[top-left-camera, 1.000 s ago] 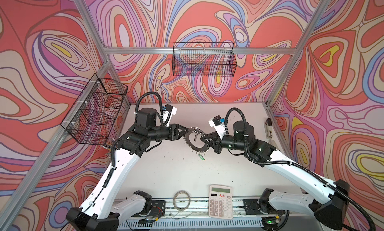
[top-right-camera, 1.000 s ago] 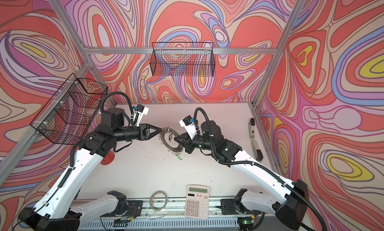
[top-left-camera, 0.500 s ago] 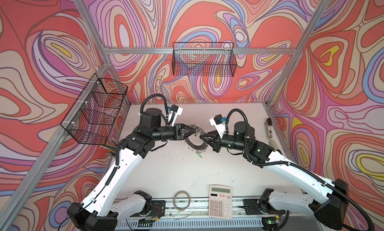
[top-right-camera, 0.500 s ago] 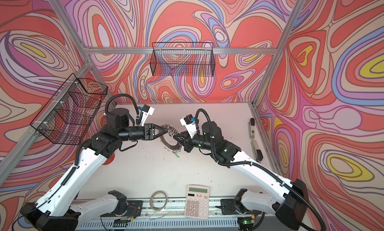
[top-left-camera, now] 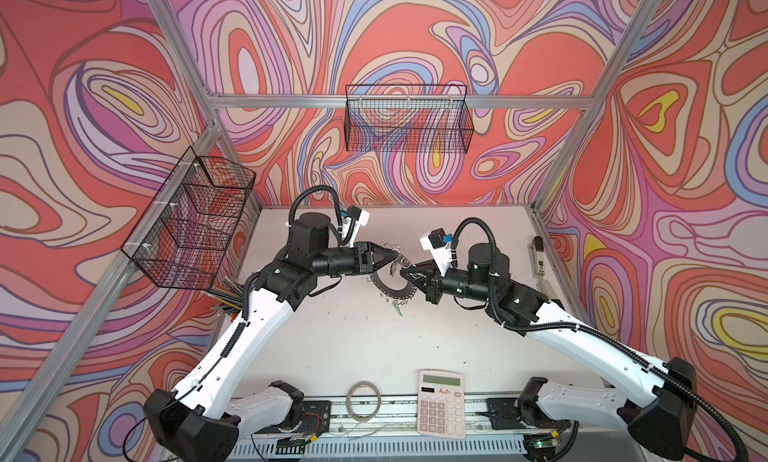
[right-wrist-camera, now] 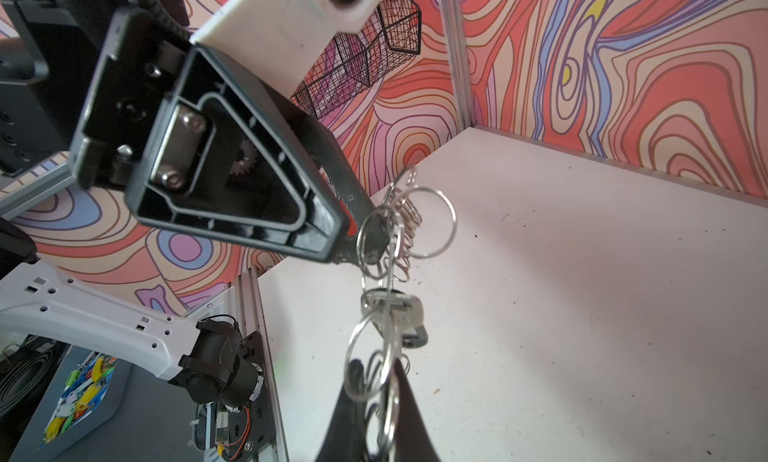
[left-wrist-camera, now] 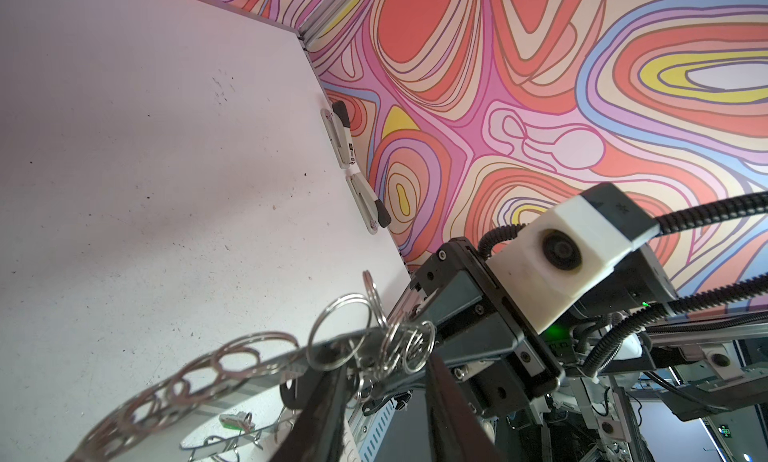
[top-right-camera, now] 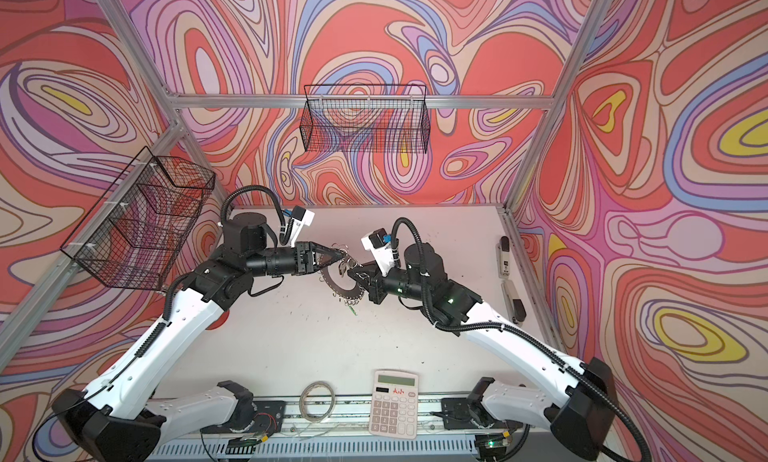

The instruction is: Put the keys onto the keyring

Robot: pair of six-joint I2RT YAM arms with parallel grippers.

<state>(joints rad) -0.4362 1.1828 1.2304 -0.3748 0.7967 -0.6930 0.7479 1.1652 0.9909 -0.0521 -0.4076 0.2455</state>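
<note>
Left gripper (top-left-camera: 394, 261) slid up to the keyring (top-left-camera: 388, 293), fingers (left-wrist-camera: 322, 418) narrow, grip unclear. Right gripper (top-left-camera: 403, 273) pinches a loop (right-wrist-camera: 348, 358); keep it steady, thread key (right-wrist-camera: 390, 304) slowly.

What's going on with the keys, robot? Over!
Right gripper shut on a keyring loop. Left gripper part open, tips among the loops. Black-tag key hangs between them; green-tag key low under the keyring. Nothing in the way.

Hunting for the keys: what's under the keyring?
A green-tagged key shows below the low rim of the tilted keyring, in the air; a black-tagged key hangs under the high rim. The left gripper covers the rest.
</note>
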